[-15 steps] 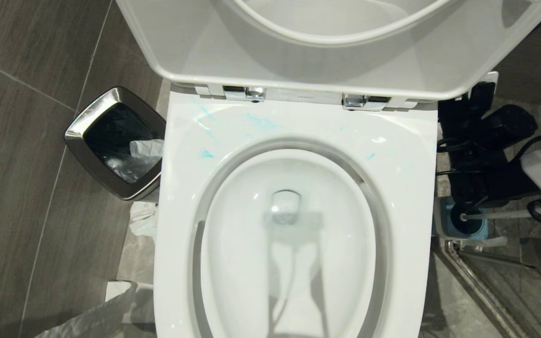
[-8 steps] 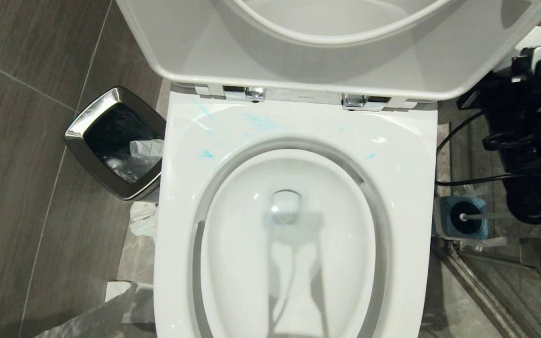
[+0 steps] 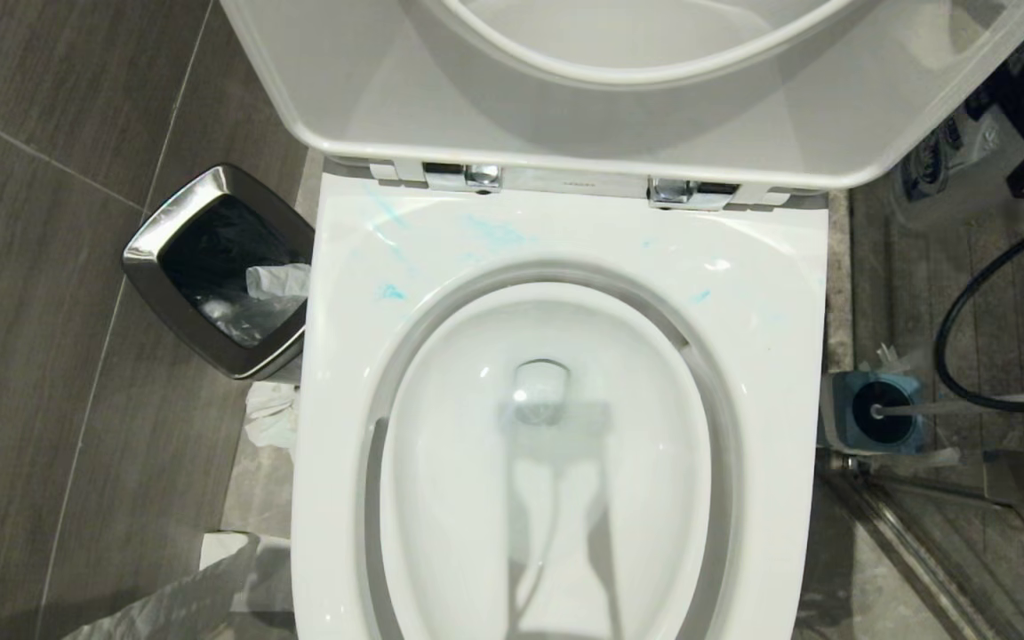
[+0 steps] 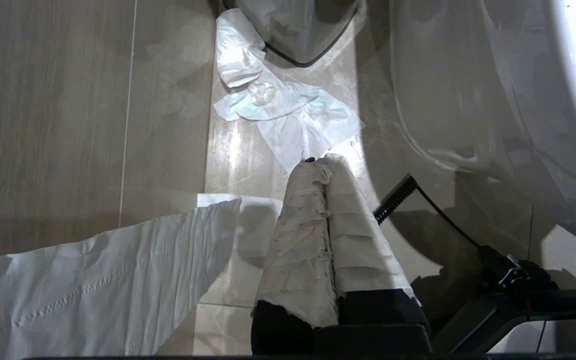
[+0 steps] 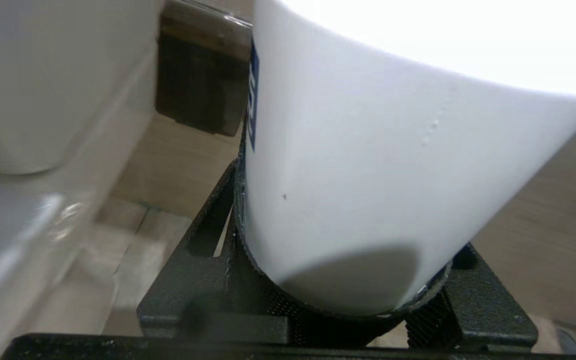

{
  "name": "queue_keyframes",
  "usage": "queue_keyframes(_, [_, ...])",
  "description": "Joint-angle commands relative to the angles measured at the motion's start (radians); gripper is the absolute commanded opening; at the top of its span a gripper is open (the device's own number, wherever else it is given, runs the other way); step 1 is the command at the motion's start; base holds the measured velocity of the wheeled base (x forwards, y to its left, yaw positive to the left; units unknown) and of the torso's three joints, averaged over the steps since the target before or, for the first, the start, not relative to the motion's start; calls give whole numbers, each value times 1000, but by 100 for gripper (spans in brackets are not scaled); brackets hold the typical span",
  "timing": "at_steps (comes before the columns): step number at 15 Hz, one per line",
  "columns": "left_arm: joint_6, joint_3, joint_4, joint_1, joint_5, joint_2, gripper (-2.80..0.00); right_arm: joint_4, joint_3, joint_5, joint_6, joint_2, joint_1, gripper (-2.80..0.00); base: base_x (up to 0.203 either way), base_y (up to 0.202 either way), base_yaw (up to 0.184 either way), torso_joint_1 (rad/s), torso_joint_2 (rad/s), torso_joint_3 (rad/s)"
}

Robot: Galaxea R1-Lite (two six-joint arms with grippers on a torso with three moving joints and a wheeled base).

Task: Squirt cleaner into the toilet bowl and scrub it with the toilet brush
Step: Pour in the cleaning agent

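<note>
Clamping noted at right gripper [image 5: 338, 300]: black fingers [image 5: 203, 235] closed on both sides of white bottle [image 5: 368, 165], blue label strip along one edge. Held up beside raised lid [image 3: 565, 116], off far right corner of toilet bowl [image 3: 770, 293], well above floor. Cap not seen in wrist view.

Found cleaner [image 3: 494, 233] as thin turquoise smears and dots across back edge of bowl rim, just in front of chrome hinges [image 3: 481, 175]; more specks toward rim's right side. Basin looked white, with shadow down its middle.

Spotted toilet brush [image 3: 948, 407] standing in blue-and-grey holder [image 3: 841, 413] on floor, just beside bowl's right edge, handle leaning away from bowl. Black cable [image 3: 956, 338] looped close above it.

Logged left gripper [image 4: 325, 165] low beside bowl's left side, paper-wrapped fingers pressed together, nothing between them. Crumpled tissue [image 4: 288, 115] lay on floor ahead of it.

Noted steel-rimmed black bin [image 3: 165, 240] touching bowl's left edge near back.
</note>
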Motion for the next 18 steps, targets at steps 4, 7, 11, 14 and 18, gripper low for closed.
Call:
queue_keyframes(4, [0, 8, 0, 0, -2, 1, -280, 148, 132, 3, 48, -318, 0, -280, 0, 0, 0, 0, 0, 0])
queue_keyframes(7, [0, 8, 0, 0, 0, 1, -280, 300, 167, 2, 112, -461, 0, -280, 0, 0, 0, 0, 0, 0])
queue_keyframes(11, [0, 8, 0, 0, -1, 1, -280, 505, 170, 14, 177, -584, 2, -280, 0, 0, 0, 0, 0, 0])
queue_keyframes(14, [0, 8, 0, 0, 0, 1, -280, 602, 174, 82, 179, -645, 2, -280, 0, 0, 0, 0, 0, 0])
queue_keyframes(18, [0, 8, 0, 0, 0, 1, -280, 655, 172, 110, 150, -669, 1, -280, 0, 0, 0, 0, 0, 0])
